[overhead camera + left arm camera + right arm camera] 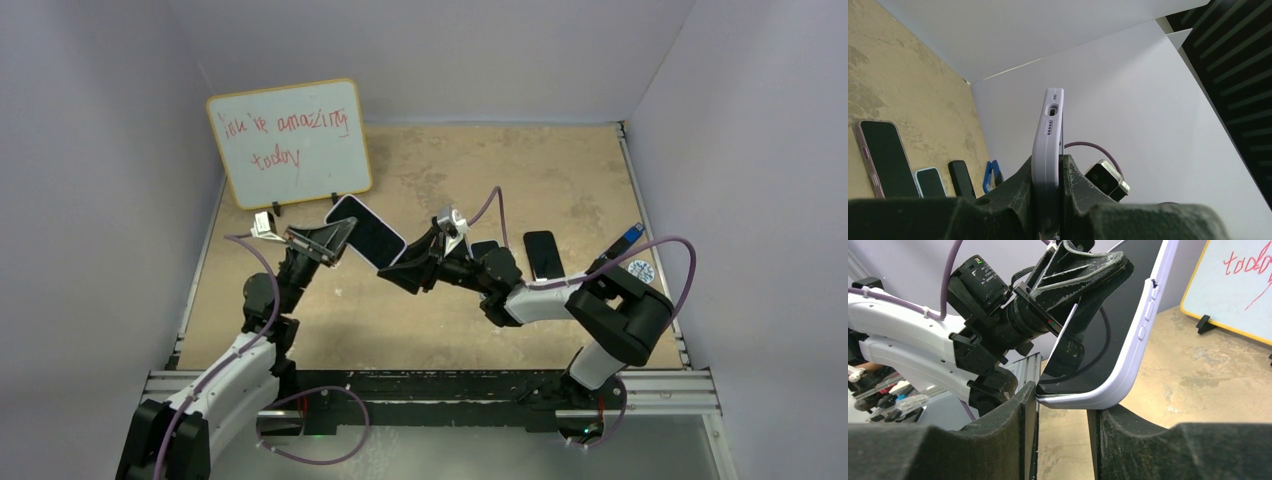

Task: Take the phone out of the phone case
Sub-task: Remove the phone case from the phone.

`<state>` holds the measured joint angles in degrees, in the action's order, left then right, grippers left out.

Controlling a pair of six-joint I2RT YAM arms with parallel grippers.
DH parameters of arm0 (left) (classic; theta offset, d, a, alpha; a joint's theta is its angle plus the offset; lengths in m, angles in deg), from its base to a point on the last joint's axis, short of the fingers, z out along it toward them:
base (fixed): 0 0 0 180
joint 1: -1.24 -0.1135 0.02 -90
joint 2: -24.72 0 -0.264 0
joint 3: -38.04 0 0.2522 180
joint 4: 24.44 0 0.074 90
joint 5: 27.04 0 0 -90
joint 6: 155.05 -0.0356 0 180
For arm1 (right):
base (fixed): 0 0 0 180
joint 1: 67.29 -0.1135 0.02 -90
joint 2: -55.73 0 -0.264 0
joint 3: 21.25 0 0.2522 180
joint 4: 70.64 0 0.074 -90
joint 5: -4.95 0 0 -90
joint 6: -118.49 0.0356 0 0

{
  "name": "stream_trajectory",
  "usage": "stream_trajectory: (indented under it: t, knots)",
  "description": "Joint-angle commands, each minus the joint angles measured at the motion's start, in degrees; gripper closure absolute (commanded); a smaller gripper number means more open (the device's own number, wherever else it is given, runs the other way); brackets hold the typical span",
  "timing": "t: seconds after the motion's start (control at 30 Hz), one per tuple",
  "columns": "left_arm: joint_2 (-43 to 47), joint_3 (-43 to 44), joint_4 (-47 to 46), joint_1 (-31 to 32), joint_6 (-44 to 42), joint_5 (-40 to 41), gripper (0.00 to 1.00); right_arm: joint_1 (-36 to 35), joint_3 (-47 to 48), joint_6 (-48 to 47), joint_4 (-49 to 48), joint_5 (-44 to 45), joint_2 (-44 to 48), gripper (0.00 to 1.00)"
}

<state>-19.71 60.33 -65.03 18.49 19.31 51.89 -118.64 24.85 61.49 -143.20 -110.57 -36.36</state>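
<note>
Phone (368, 232) and lilac case (1047, 135) are together in the air above the middle of the table (450, 330), the phone seated in the case with its dark screen facing up and toward the robot. Both are tilted, with one short end higher and farther back, near the whiteboard (290, 140).

The left gripper (335, 240) is pinching the cased phone across its thickness. In the left wrist view the case stands edge-on between the two black fingers (1020, 187), with its port cutout and speaker holes showing on the top end. One finger lies against the back of the case and the other against the screen side.

The right gripper (1063, 407) sits at the lower corner of the phone. From its own camera the rounded lilac corner rests at the mouth of the gap between the two fingers, touching or nearly touching both. The fingers stand apart by about the thickness of the corner, and I cannot tell whether they are pressing on it. The side buttons of the case show along its right edge in that view.

On the table to the right of the arms lie a black phone (543, 254) and a smaller one (485, 247) just beside it, both flat. A blue clip (628, 236) sits near the right wall.
</note>
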Motion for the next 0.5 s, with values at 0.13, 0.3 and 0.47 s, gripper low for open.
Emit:
stream_trajectory:
  t: [0.13, 0.3, 0.47]
  knots:
    - [-1.06, 3.81, -2.06, -0.03, 0.95, -5.63, 1.00, -0.32, 0.13, -9.80, -3.89, 0.82, 1.57, 0.73]
    - [-3.50, 6.77, 1.42, -0.16, -1.33, -11.48, 1.00, -0.31, 0.07, -17.64, 1.73, 0.85, 3.43, 0.77]
    - [-7.50, 9.73, 2.62, -0.29, -4.17, -19.35, 1.00, -0.27, 0.59, -25.19, 8.52, 0.94, 5.72, 0.87]
